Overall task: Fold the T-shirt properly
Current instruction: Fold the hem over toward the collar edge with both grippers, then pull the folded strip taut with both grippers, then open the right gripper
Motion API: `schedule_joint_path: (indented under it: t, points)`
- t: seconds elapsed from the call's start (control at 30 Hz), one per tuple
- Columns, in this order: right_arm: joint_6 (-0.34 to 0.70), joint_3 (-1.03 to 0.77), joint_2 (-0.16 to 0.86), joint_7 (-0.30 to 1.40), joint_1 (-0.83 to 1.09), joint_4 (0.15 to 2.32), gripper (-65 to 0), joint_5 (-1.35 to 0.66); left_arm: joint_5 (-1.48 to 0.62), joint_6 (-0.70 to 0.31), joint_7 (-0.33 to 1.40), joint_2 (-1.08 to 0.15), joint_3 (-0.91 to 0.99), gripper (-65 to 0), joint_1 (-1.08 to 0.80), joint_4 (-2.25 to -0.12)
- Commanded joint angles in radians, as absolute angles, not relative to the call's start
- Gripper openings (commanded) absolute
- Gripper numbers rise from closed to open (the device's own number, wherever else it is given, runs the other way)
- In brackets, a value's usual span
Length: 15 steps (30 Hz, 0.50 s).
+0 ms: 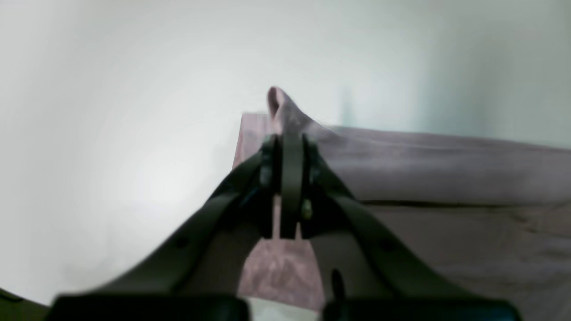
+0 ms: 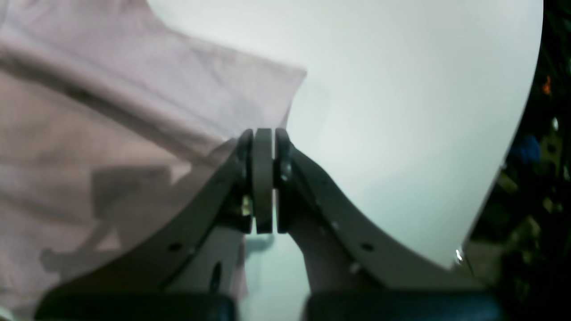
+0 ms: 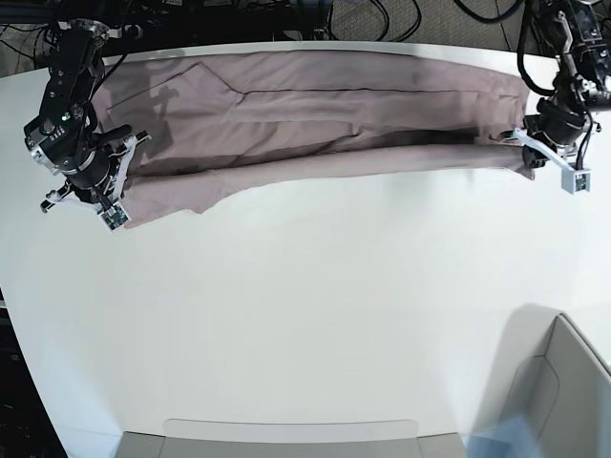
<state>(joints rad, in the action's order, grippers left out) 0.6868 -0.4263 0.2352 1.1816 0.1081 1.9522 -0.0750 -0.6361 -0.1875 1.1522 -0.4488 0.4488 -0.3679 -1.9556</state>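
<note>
T-shirt [image 3: 315,114] lies stretched along table's [image 3: 315,315] far edge, left gripper [image 1: 290,138] and right gripper [image 2: 263,133] each clamped on an end; thin fabric may slip free, spoiling the fold.

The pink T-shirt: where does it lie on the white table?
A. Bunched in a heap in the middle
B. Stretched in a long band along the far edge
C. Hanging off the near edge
B: the T-shirt spans the table along its far edge between the two arms.
</note>
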Motion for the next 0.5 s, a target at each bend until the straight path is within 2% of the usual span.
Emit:
schedule_joint_path:
  t: [0.0,0.47]
  points:
    - [0.698,-0.435,0.248,1.191,0.096,1.982,-65.0,-0.073,-0.639,-0.189,1.135,-0.464,0.461,-65.0,-0.378,-1.988]
    - [0.698,-0.509,0.249,1.202,0.226,2.009,-65.0,-0.070,-0.636,-0.189,1.141,-0.463,0.461,-65.0,-0.479,-2.005]
